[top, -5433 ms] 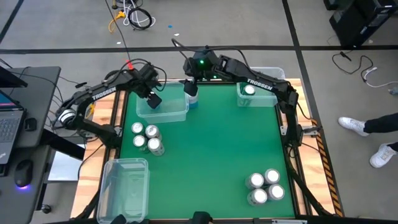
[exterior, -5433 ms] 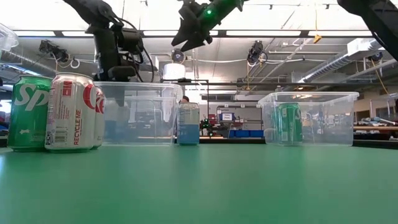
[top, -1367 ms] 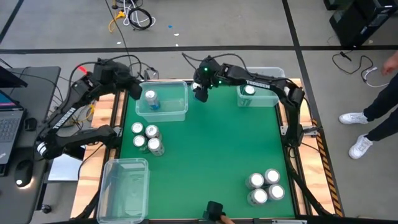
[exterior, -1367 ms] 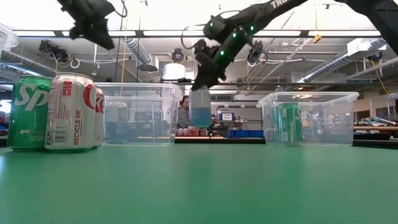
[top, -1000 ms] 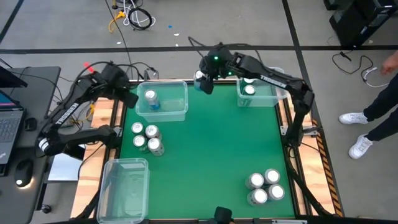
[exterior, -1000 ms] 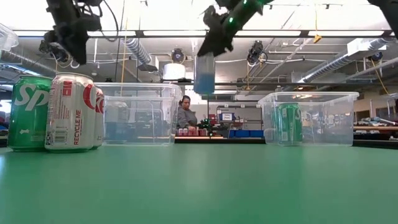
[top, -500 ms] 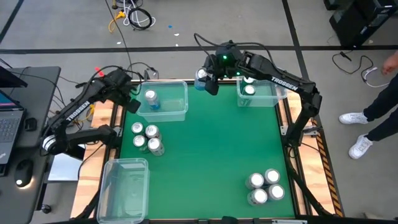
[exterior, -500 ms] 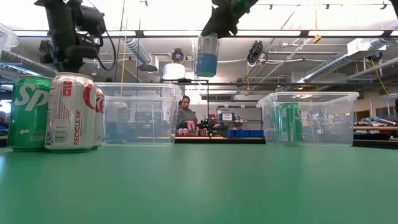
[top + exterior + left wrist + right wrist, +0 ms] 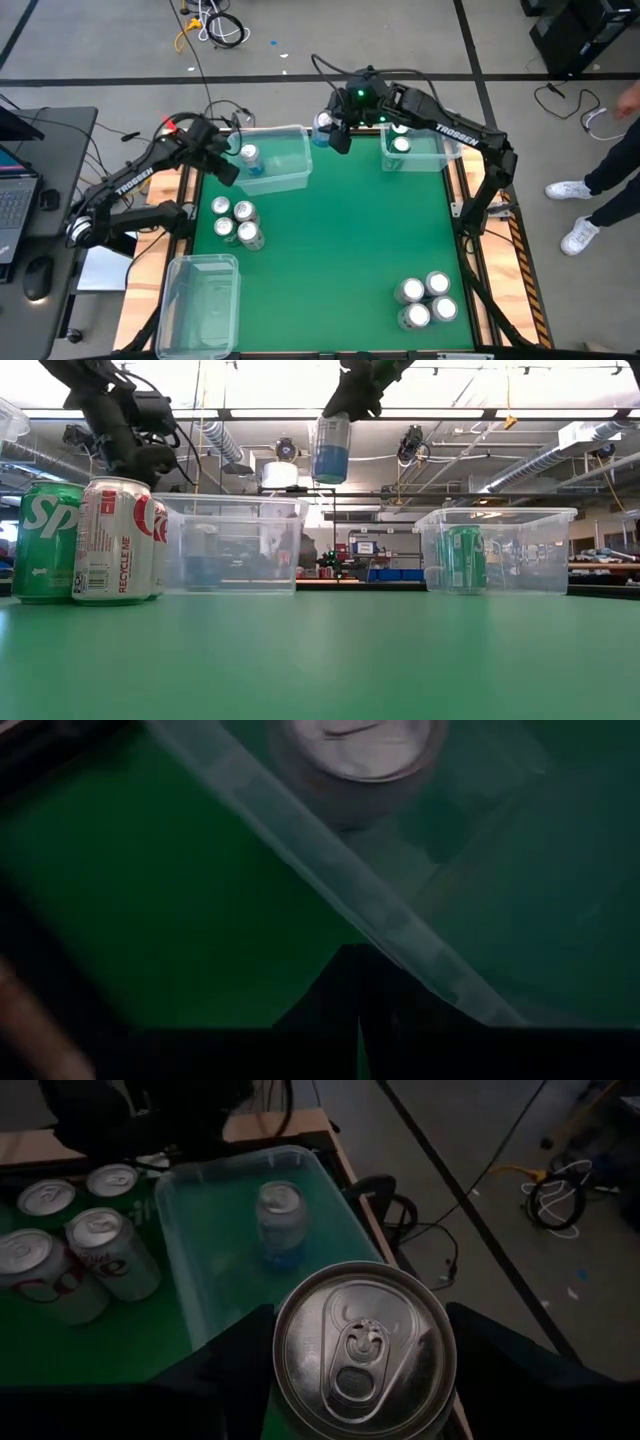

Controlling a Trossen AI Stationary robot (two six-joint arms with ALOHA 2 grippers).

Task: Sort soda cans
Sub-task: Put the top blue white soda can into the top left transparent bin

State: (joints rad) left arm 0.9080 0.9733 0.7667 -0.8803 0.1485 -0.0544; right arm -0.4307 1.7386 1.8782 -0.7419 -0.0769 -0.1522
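My right gripper (image 9: 326, 128) is shut on a blue-and-white soda can (image 9: 331, 448), high above the table between the two far bins. The far-left clear bin (image 9: 292, 172) holds one silver-topped can (image 9: 249, 157). My left gripper (image 9: 226, 172) is shut at this bin's left wall. The far-right clear bin (image 9: 432, 160) holds a green can (image 9: 466, 558). Several cans stand in a group at the left (image 9: 233, 222), and several more near the right corner (image 9: 425, 300). My left gripper's shut fingertips (image 9: 355, 1005) meet the far-left bin's left wall just under its rim (image 9: 400, 945). They come from the table's left, slanting down. The bin stands on the table. My right gripper pinches the can's side near its top (image 9: 290, 1380) between its two fingers (image 9: 225, 1365). The fingers slant down from the far right. The can hangs nearly upright, lifted clear, top (image 9: 365, 1345) up.
An empty clear bin (image 9: 203, 300) stands at the near left corner. The middle of the green table (image 9: 340, 250) is bare. A laptop (image 9: 15, 205) sits on a side desk to the left. A person's legs (image 9: 600, 200) show beyond the right edge.
My left gripper has come toward the far-left bin, reaching its left wall. The bin with its can has slid a little toward the table's right edge. My right gripper has lifted its can high off the table.
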